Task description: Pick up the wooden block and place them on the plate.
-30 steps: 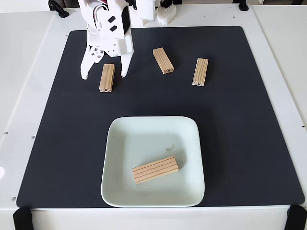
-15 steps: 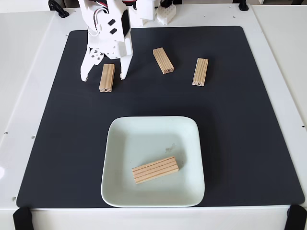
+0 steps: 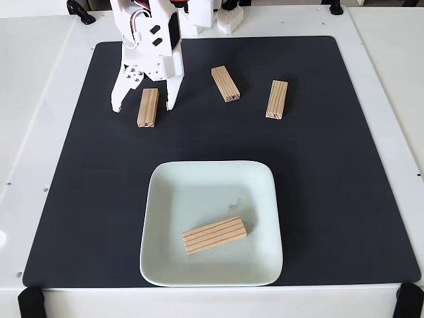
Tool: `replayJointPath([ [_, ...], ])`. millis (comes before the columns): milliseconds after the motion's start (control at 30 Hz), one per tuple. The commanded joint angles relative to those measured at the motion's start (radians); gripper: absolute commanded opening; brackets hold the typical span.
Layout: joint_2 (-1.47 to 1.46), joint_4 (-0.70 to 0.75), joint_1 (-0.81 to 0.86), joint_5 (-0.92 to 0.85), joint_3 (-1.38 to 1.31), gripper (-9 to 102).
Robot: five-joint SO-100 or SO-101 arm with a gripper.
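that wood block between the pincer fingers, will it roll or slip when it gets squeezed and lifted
Probably not roll: the block is flat-sided and lies flat on the dark mat. It looks like stiff, solid wood, so it should hold shape. The open pincer straddles its long sides; the grooved wood likely grips fairly well, and it seems light.

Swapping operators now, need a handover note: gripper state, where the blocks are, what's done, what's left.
Gripper: open, fingers straddling the leftmost wooden block on the black mat, nothing held.
Done: one block lies flat in the plate.
Left: three blocks on the mat, the straddled one, a middle one and a right one, as the fixed view shows them.
Likely next: close on the straddled block, lift, carry to the plate.
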Motion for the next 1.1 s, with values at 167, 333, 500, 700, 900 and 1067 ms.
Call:
replayJointPath([
  [167, -0.014, -0.031, 0.037, -0.002, -0.005, 42],
  [333, -0.014, -0.032, 0.037, 0.005, 0.005, 32],
  [500, -0.015, -0.034, 0.037, 0.005, 0.006, 3],
  [700, -0.015, -0.058, 0.037, 0.003, 0.009, 0],
  [900, -0.015, -0.057, 0.034, -0.002, 0.009, 0],
  [1067, 0.000, -0.046, 0.029, -0.009, 0.009, 0],
])
